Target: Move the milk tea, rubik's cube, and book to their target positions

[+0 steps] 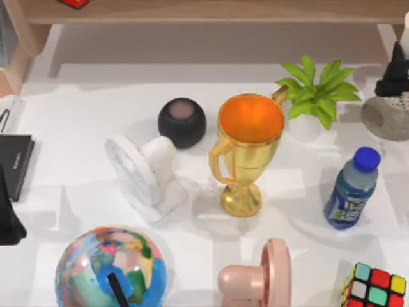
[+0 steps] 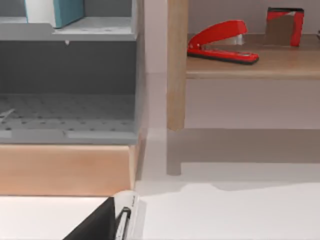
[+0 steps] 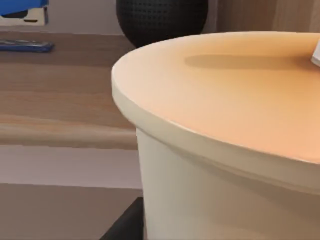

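The milk tea (image 3: pixel 220 120) looms right in front of my right wrist camera, showing its cream lid and pale wall. In the top view my right gripper (image 1: pixel 394 73) hangs at the far right edge over a speckled patch beside a grey round shape (image 1: pixel 383 121). The rubik's cube (image 1: pixel 374 286) lies at the table's front right corner. The book (image 2: pixel 69 10), light blue with a pale edge, stands on the upper level of a grey rack (image 2: pixel 75 32) in the left wrist view. My left gripper (image 1: pixel 7 220) is parked at the table's left edge.
A gold trophy (image 1: pixel 246 150) stands mid-table, with a white fan (image 1: pixel 144 173), black speaker (image 1: pixel 183 121), plant (image 1: pixel 316 93), blue-capped bottle (image 1: pixel 351 192), globe (image 1: pixel 110 268) and pink fan (image 1: pixel 262 275) around it. A black slab (image 1: pixel 14 163) lies left. A red stapler (image 2: pixel 220 42) rests on the wooden shelf.
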`<state>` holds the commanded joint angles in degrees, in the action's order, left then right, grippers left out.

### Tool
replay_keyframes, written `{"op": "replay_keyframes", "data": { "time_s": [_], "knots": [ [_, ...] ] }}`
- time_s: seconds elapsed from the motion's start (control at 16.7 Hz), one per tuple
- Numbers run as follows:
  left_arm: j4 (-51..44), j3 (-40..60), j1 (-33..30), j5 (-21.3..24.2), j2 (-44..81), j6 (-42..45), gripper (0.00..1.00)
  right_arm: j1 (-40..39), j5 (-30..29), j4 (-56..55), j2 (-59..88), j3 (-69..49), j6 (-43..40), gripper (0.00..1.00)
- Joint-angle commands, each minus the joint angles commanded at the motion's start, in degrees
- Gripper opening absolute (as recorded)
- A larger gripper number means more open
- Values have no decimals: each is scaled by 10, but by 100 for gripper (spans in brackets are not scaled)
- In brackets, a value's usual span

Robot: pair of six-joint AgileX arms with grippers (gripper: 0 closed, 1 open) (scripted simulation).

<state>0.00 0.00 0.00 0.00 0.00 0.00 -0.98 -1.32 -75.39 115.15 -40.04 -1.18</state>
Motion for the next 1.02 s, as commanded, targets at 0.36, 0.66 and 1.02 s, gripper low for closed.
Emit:
{"op": "replay_keyframes", "data": {
  "time_s": [0.36,0.66,1.02],
  "knots": [
    [0,0,0,0,0,0,100,3,-13,-26,46,-12,14,0],
    [0,0,0,0,0,0,100,3,-13,-25,50,-14,15,8],
    [0,0,0,0,0,0,100,3,-13,-25,50,-14,15,53]
  ]
}}
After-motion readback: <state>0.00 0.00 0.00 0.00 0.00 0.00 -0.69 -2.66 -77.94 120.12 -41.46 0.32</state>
